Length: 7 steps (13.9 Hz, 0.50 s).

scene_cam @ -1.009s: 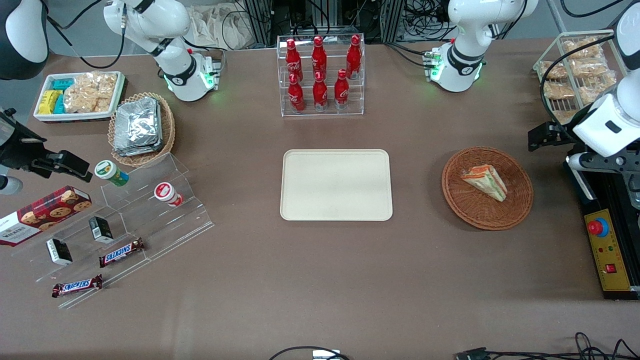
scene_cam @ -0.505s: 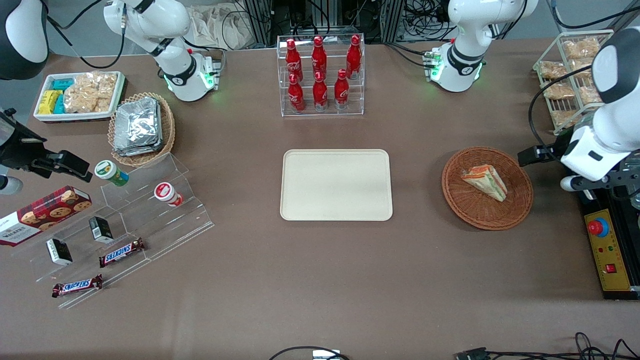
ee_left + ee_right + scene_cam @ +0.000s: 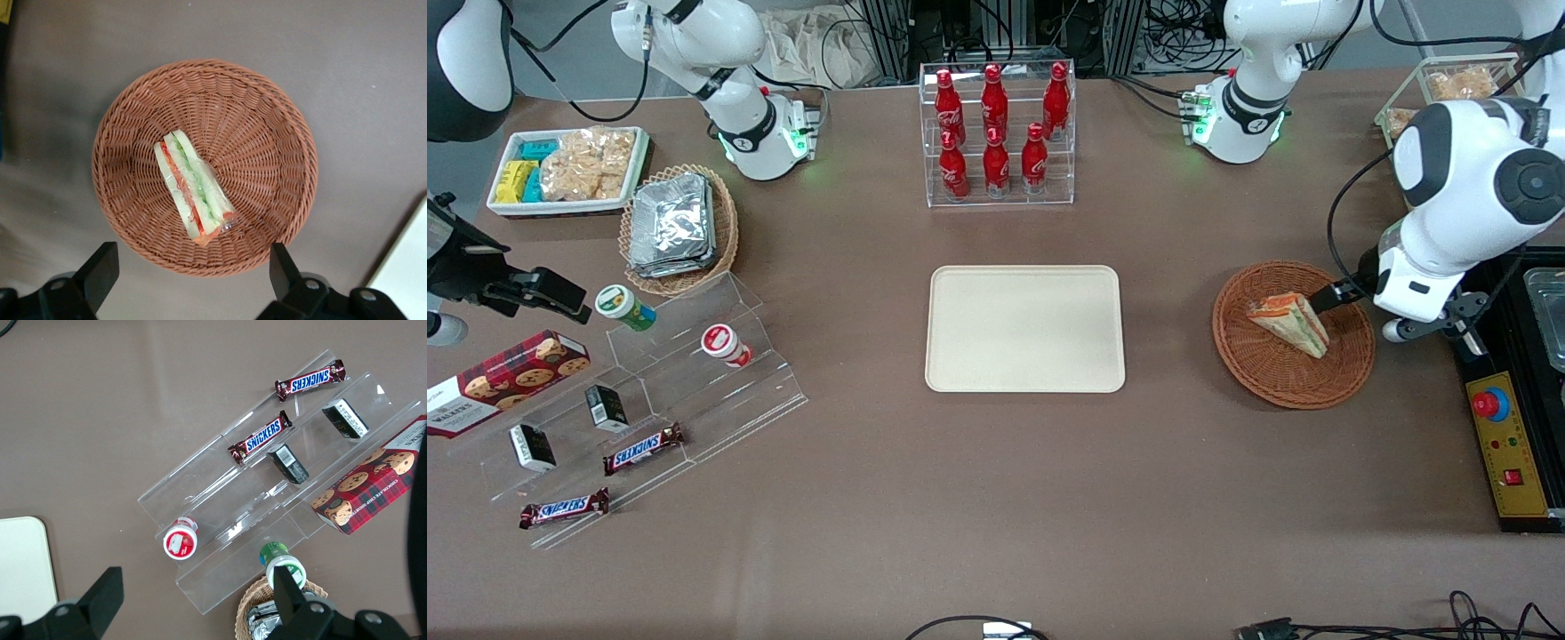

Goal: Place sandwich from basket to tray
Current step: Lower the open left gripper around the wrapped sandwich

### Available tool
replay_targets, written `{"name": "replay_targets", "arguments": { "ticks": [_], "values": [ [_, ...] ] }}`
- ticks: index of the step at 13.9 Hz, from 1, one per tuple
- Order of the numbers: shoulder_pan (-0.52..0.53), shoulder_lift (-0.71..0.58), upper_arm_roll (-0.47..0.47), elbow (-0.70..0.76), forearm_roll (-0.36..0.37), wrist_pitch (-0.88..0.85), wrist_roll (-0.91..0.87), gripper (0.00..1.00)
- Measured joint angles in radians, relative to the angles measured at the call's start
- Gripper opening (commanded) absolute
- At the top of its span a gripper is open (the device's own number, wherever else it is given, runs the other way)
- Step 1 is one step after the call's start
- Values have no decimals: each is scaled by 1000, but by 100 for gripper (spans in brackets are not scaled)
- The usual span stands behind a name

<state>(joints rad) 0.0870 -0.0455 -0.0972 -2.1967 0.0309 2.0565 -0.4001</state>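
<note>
The sandwich [image 3: 1288,324], a pale wedge with orange-red and green layers in clear wrap, lies in the round reddish-brown basket [image 3: 1263,382]. In the left wrist view the sandwich [image 3: 192,193] lies near the middle of the basket [image 3: 267,120]. My left gripper [image 3: 1343,293] hangs above the basket's rim on the working arm's end, open and empty [image 3: 192,280], with its fingers spread far less wide than the basket. The cream-beige tray [image 3: 1024,329] lies flat at the table's middle with nothing on it, well apart from the basket; its corner shows in the left wrist view [image 3: 410,267].
A clear rack of red bottles [image 3: 998,133] stands farther from the camera than the tray. A yellow box with a red stop button [image 3: 1507,444] and a wire rack of snacks [image 3: 1449,89] sit at the working arm's end. A snack stand [image 3: 649,391] and a tan basket of foil packs [image 3: 678,227] lie toward the parked arm's end.
The left arm has swung in from the working arm's end of the table; its gripper now hangs over the basket's rim. The sandwich, basket and tray have not moved.
</note>
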Motion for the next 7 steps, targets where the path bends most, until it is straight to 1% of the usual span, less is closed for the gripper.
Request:
{"name": "replay_targets", "arguments": {
  "ticks": [4, 7],
  "values": [
    [0, 0, 0, -109, 9, 132, -123, 100],
    [0, 2, 0, -211, 19, 270, -210, 100]
  ]
}}
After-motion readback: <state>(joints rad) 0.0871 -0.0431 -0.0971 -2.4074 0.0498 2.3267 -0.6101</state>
